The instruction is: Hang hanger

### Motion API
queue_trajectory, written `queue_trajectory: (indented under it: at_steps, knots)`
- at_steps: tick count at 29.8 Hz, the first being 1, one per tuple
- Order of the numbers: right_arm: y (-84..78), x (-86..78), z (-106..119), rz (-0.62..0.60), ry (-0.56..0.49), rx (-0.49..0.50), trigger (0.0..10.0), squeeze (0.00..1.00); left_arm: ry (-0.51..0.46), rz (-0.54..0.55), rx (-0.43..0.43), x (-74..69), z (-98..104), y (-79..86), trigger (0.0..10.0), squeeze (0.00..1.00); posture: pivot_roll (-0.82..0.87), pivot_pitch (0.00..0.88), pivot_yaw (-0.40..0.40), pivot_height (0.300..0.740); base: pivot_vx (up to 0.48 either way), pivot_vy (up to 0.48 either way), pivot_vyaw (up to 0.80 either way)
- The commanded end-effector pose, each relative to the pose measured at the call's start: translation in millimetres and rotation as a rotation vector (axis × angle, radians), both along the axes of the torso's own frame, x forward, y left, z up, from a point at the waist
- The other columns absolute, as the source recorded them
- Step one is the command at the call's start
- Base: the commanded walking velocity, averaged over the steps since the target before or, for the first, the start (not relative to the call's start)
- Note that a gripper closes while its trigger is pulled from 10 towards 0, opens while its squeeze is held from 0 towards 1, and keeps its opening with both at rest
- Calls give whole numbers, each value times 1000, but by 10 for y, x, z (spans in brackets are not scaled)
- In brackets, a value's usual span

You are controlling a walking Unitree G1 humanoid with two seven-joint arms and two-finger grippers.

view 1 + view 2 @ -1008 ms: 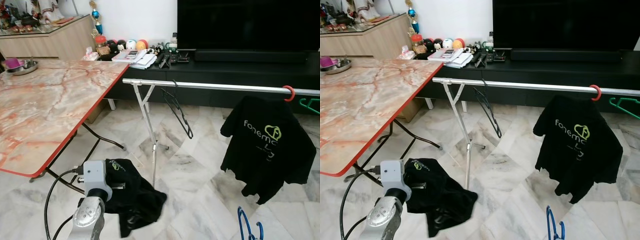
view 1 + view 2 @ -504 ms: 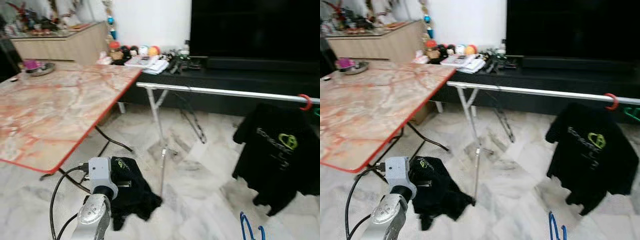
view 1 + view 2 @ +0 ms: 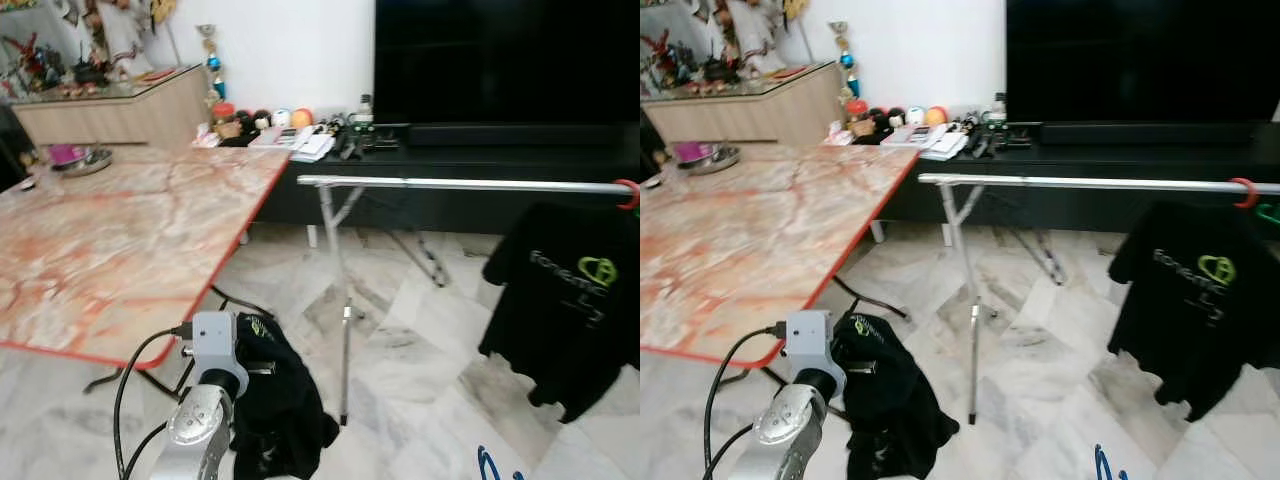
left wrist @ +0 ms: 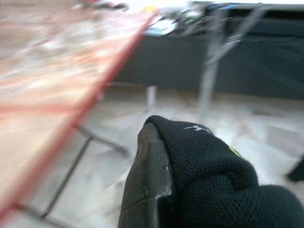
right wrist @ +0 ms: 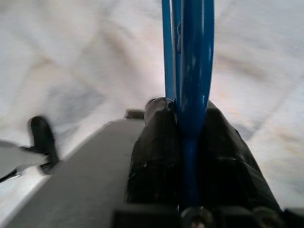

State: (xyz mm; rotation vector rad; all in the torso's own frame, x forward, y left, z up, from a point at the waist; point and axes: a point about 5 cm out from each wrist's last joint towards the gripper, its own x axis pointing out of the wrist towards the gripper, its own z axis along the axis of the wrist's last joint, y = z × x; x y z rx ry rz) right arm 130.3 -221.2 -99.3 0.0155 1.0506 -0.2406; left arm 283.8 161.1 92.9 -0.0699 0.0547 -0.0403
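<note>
Low down, right claw (image 5: 190, 142) clamps blue hanger (image 5: 189, 52) over open marble floor (image 3: 420, 350).

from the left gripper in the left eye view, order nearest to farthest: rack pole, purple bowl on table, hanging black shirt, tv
From the left gripper, which holds a black shirt:
1. Rack pole, just to its right.
2. Hanging black shirt, far right.
3. Purple bowl, table's far left corner.
4. TV, against the back wall.

Both grippers (image 5: 190, 142) clamped, arms low.
</note>
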Motion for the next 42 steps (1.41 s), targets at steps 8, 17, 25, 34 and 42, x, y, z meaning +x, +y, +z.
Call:
queue_trajectory:
  at_steps: [8, 17, 25, 34, 42]
  knots:
    - [38, 94, 27, 32, -27, 3, 10000, 0, -33, 4, 9, 21, 90, 25, 10000, 0, 76, 0, 57, 740, 0, 480, 0]
    - [34, 82, 22, 34, -19, 2, 10000, 0, -38, 7, 15, 12, 98, 34, 10000, 0, 79, 0, 52, 740, 0, 480, 0]
    - [21, 85, 26, 37, -19, 0, 10000, 0, -42, 10, 16, 16, 109, 32, 10000, 0, 84, 0, 45, 740, 0, 480, 0]
    - [15, 90, 28, 42, -16, -2, 10000, 0, -53, 18, 19, 41, 143, 58, 10000, 0, 90, 6, 41, 740, 0, 480, 0]
    - [12, 102, 32, 48, -17, -8, 10000, 0, -73, 25, 33, 54, 180, 88, 10000, 0, 96, 29, 40, 740, 0, 280, 0]
